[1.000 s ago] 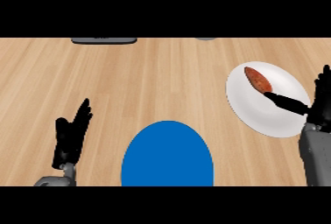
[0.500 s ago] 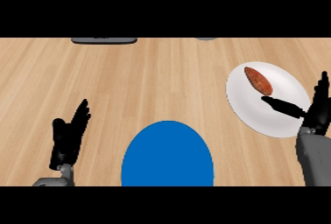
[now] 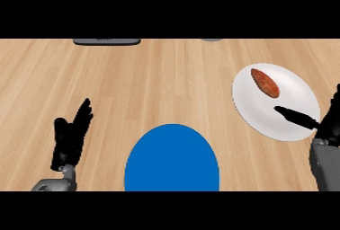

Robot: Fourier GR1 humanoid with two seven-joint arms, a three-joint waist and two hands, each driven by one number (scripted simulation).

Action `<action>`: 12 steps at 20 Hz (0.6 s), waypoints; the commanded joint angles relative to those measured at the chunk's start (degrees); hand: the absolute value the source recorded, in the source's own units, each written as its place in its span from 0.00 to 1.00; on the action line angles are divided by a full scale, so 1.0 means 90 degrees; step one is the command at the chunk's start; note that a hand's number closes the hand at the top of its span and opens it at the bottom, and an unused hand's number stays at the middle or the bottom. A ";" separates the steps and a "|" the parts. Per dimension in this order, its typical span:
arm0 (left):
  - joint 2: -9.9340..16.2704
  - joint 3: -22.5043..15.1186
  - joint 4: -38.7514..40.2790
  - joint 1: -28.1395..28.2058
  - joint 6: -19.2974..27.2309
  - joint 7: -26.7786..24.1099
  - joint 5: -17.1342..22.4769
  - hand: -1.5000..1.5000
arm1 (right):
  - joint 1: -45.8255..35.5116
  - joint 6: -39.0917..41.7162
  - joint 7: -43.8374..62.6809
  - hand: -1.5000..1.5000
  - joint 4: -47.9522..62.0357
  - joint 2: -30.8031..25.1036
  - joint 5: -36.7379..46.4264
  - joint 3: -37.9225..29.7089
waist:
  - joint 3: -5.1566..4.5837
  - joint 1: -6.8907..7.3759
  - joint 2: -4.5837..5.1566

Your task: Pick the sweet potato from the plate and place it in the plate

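A pale wooden counter [image 3: 153,81] fills the view. On its right side lies a white plate [image 3: 292,121], and the sweet potato [image 3: 265,82] rests on the far part of that plate. The right hand [image 3: 325,121] is at the plate's near right rim, fingers straight and spread, thumb stretched over the white surface, well apart from the sweet potato. A blue plate [image 3: 172,158] sits at the near edge, in the middle. The left hand [image 3: 69,137] rests open near the left edge, fingers up. A dark object [image 3: 106,41] lies at the far edge.
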 commanded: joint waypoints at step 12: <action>-0.0290 -0.0065 -0.0290 0.0329 0.0038 0.0137 -0.0200 0.50 | 0.0852 -0.0194 -0.0356 0.00 -0.0076 -0.0144 -0.0312 -0.0162 | 0.0002 0.0005 0.0001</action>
